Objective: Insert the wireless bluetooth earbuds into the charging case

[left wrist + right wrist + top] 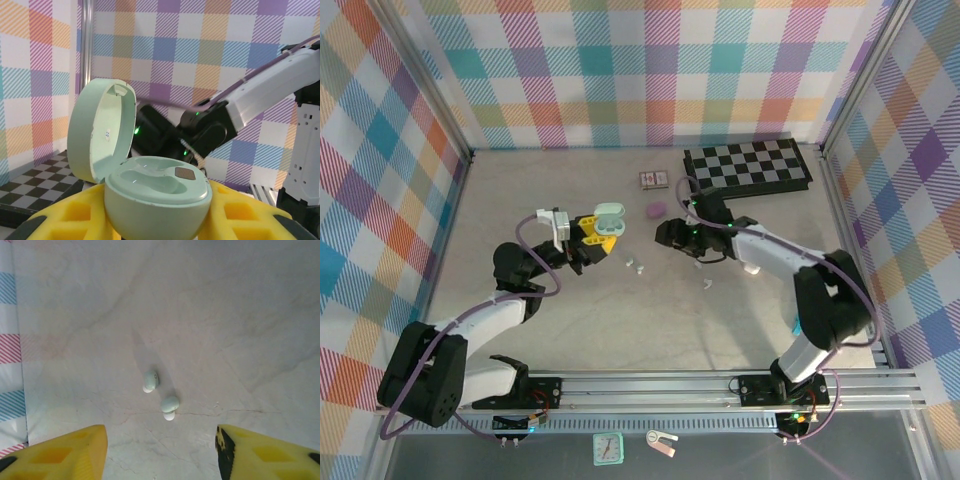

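The left end effector (157, 222) is clenched on the mint-green charging case (157, 192), its yellow fingers (65, 220) pressed against either side of the base. The left wrist view looks straight into the case. The lid (102, 130) stands hinged up at the left and the moulded wells in the base are bare, with a small dark square patch beside them. From the top view the same case (608, 213) is a pale blob held clear of the tabletop (570, 330) at the tip of the left end effector (600, 230), and its inside cannot be read.

The right end effector (161, 440) is released, its two yellow fingers (75, 452) spread wide with nothing between them. Beyond them, the right wrist view shows two pale earbuds (151, 380) lying on the tabletop close together but apart, each with a whiter tip. In the top view these earbuds (636, 266) are mere specks between the two arms, near the right end effector (665, 235) and just below the case.

The top view adds a small white piece (705, 285) nearer the right arm, a purple object (656, 209), a small patterned box (653, 180) and a checkerboard (747, 167) toward the back wall.
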Tool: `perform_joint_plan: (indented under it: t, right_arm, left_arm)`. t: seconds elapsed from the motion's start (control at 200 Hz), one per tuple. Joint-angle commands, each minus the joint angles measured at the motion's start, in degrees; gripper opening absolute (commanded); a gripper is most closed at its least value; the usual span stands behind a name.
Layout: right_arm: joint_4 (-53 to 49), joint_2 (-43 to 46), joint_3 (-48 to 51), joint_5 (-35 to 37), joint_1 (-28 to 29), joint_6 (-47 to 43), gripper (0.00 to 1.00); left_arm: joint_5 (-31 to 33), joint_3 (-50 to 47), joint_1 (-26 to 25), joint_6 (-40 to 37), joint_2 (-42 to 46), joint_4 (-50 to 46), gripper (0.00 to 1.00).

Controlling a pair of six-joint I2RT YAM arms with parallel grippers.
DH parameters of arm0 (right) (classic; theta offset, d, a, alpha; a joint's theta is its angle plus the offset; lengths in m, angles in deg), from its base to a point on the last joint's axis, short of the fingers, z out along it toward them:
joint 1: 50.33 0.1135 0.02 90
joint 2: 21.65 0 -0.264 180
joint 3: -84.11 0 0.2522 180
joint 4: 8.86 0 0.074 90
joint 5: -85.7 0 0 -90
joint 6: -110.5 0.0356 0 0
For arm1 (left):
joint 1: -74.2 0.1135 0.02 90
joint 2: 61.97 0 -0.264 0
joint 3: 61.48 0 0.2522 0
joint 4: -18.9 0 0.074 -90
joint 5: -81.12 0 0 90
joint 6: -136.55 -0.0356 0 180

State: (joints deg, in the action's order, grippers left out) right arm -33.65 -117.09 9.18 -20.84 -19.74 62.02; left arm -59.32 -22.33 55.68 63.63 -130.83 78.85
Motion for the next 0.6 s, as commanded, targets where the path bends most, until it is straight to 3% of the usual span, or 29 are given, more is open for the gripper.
perform_joint_plan:
  t: [0.0, 0.25, 0.595]
  right_arm:
    - [-0.3, -3.6, -3.0, -0.5, 2.0, 5.0, 0.54]
    - [-0.3, -11.2, -6.5, 1.3, 5.8, 11.0, 0.42]
    - [-1.5, -14.9, -7.9, 3.3, 7.7, 12.9, 0.37]
  left_arm:
    - [-0.1, -0.6, 0.6, -0.9, 1.4, 2.9, 0.33]
    - [-0.3, -1.1, 0.5, -1.7, 1.1, 2.8, 0.33]
    - [-0.5, -1.1, 0.7, -2.2, 1.2, 2.7, 0.33]
